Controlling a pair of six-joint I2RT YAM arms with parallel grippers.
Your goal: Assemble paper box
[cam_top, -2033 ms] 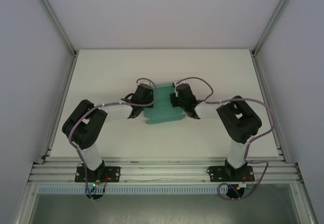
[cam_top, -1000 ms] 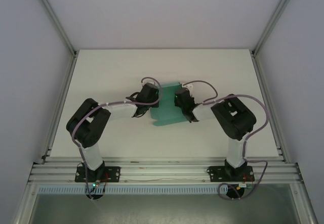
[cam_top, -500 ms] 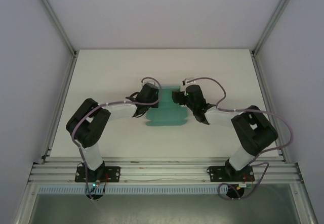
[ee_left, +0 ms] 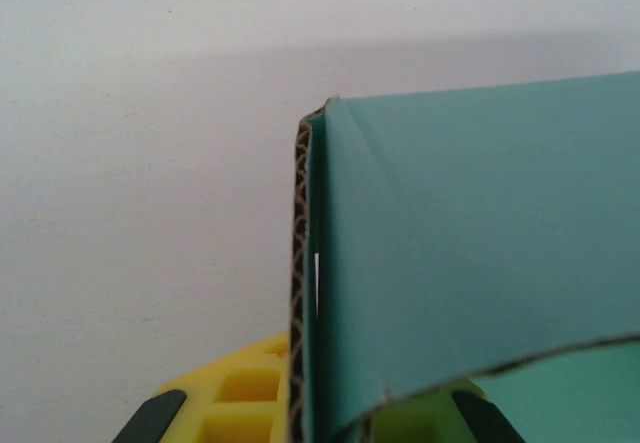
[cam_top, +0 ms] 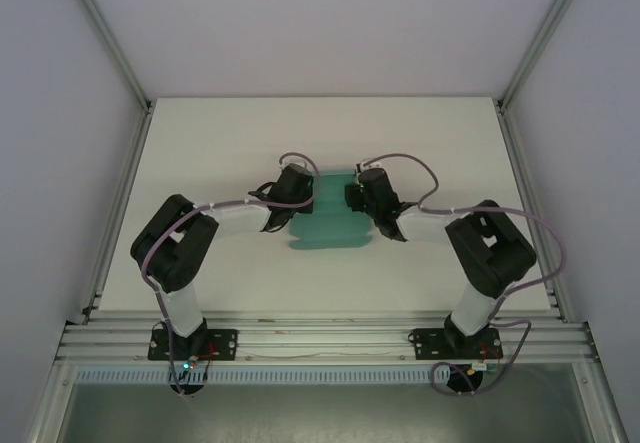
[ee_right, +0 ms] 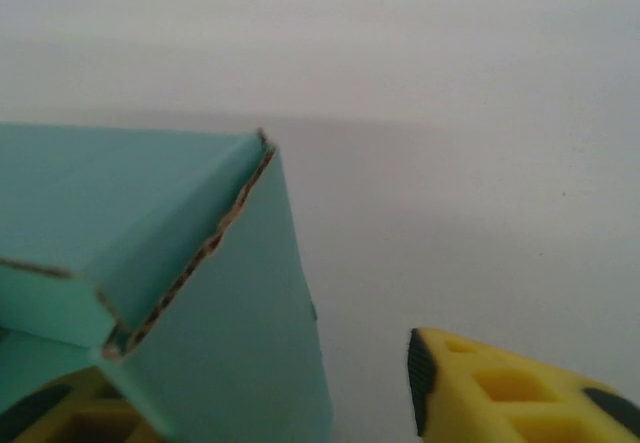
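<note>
**Item:** paper box (cam_top: 328, 227), teal corrugated card.

**Location:** middle of the table (cam_top: 220, 153), between your two hands.

**Condition:** part-formed. Both wrist views show panels folded up and meeting at raw corrugated corners. From above, the near part of the card lies flat on the table with a wavy edge. You cannot tell from here whether any flap is locked.

**Left hand** (cam_top: 297, 191): pressed together, pinching the card's left wall.

**Right hand** (cam_top: 363, 195): spread at the card's right corner. One yellow finger (ee_right: 500, 393) stands clear to the right of the card and the other sits behind it, so nothing is clamped.

**Outstanding, as a judgement:** you have the right wall to secure, the near flaps to raise and tuck, and the closure to make. Estimate: early to middle stage.
</note>
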